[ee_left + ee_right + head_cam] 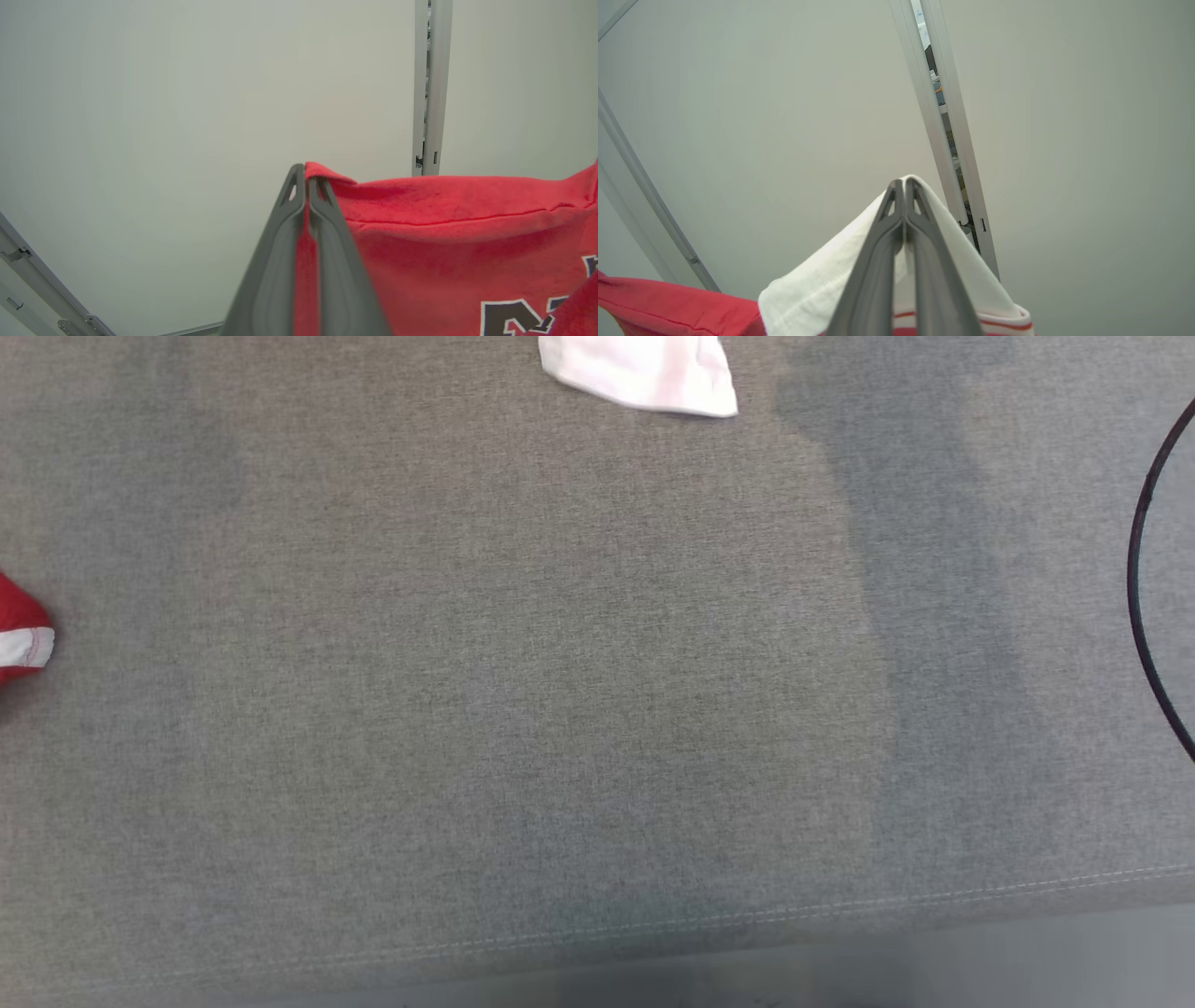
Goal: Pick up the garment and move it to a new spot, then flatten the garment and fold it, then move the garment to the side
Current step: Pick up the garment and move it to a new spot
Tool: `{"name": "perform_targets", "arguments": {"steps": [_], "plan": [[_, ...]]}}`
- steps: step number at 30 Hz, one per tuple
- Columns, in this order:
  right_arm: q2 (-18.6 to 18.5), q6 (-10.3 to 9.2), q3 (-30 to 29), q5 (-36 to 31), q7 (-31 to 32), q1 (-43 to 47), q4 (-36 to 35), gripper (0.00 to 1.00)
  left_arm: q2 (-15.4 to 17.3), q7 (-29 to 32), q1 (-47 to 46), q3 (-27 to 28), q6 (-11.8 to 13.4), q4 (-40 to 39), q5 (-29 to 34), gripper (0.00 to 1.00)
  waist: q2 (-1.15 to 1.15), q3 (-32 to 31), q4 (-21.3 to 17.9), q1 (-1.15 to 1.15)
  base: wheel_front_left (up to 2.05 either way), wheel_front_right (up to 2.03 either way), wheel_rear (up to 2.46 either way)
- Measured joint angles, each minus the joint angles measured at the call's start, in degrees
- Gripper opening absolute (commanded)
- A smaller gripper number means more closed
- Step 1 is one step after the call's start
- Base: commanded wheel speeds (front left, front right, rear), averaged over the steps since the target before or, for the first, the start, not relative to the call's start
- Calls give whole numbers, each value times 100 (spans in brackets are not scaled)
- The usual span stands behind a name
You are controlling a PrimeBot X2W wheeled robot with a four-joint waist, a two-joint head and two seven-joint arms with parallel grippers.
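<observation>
The garment (444, 242) is red cloth with dark, white-edged lettering and a stitched hem. My left gripper (306, 179) is shut on its red upper edge, held up in front of a pale wall. My right gripper (904, 184) is shut on a white part of the garment (817, 284) with red stripes near its hem; red cloth (668, 303) hangs to its lower left. In the head view a red corner with white trim (21, 635) shows at the left edge and a white piece of cloth (644, 373) at the top edge.
A wide grey fabric surface (560, 663) lies below, its stitched front edge (653, 926) running along the bottom. A thin black cable (1141, 579) curves in at the right edge. A metal rail (430, 88) runs down the pale wall; the right wrist view also has this rail (943, 126).
</observation>
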Motion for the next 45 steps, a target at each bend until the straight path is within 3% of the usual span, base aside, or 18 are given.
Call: {"name": "perform_targets", "arguments": {"steps": [10, 22, 29, 37, 41, 45], "plan": [[-51, 0, 194, -593, -346, -429, -68, 0, -428, -1029, -324, 264, 219, 573, -53, 0, 0, 209, 125, 0, 0, 0, 0], [-274, 0, 302, -489, -349, 715, -1243, 0, -578, -1356, 502, 296, -26, 853, -448, 0, 0, 392, 37, 0, 0, 0, 0], [-601, 0, 689, 200, -348, 2134, -2182, 0, -420, -1541, 1801, 532, -66, 645, -1003, 0, 0, -31, -11, 0, 0, 0, 0], [-1230, 0, 1083, 1080, -348, 4035, -3297, 0, -220, -1653, 3925, 1006, -69, -199, -1516, 0, 0, -705, -47, -1, 0, 0, 0], [-1539, 0, 1077, 1260, -348, 4970, -3776, 0, -204, -1664, 5022, 1486, 132, -940, -1438, 0, 0, -1035, -47, -1, 0, 0, 0], [-1768, 0, 1027, 1248, -349, 5895, -4202, 0, -438, -1672, 6197, 2036, 404, -1778, -1240, 0, 0, -1320, -22, -1, 0, 0, 0]]}}
